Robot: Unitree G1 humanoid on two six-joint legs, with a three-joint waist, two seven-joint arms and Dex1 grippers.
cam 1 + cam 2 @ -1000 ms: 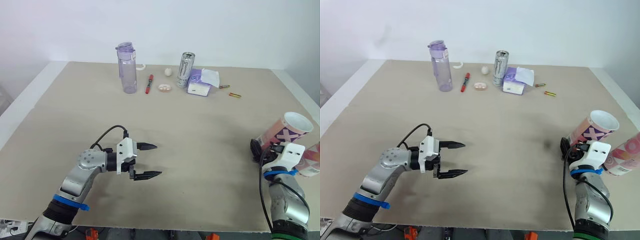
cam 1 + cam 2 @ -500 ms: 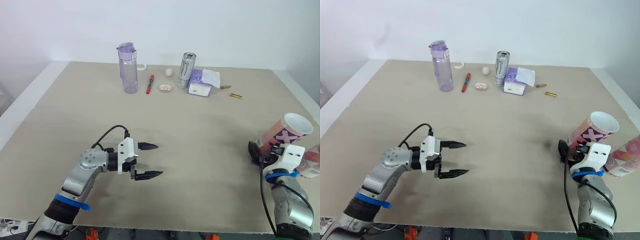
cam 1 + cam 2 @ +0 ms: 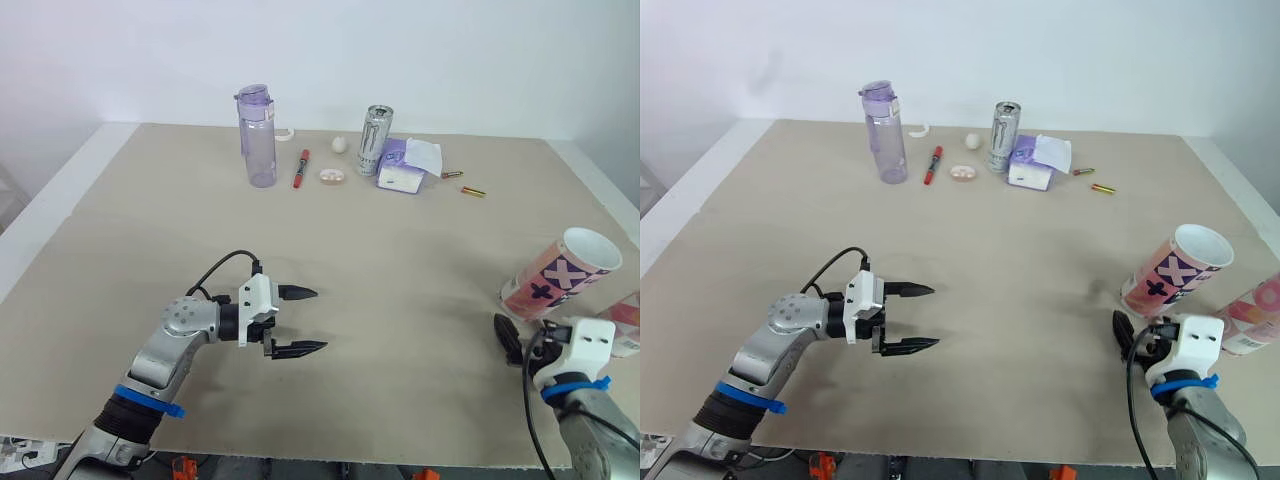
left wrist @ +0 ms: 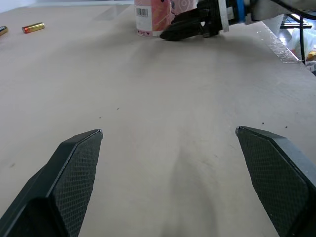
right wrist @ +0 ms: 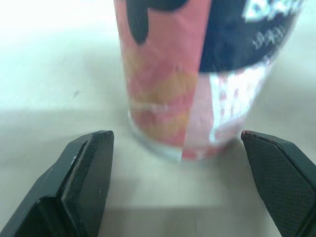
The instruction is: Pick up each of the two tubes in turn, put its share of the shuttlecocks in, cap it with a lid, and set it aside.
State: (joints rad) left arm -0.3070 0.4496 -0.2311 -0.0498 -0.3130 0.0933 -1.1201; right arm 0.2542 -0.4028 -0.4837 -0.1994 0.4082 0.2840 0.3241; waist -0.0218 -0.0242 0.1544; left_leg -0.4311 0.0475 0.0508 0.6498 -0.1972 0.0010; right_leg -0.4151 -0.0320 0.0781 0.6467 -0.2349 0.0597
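Note:
A pink patterned tube (image 3: 556, 276) with an open white rim stands on the table at the right. A second pink tube (image 3: 1254, 315) shows partly at the right edge nearer the front. My right gripper (image 3: 506, 340) is open just short of the first tube's base, not touching it. In the right wrist view the tube's base (image 5: 190, 89) stands a little beyond the spread fingertips (image 5: 101, 140). My left gripper (image 3: 318, 320) hovers open and empty over the table's near left middle. Its wrist view shows the tube (image 4: 150, 17) and the right gripper (image 4: 190, 28) far ahead.
Along the far edge stand a clear purple bottle (image 3: 256, 135), a red pen (image 3: 298, 168), a silver can (image 3: 372, 140), a purple tissue pack (image 3: 405, 166) and two small batteries (image 3: 470, 190). The table's right edge (image 3: 600, 190) runs close to the tubes.
My right gripper has let go of the tube's base and drawn back toward the near edge. The tube now stands free. The left arm has barely moved.

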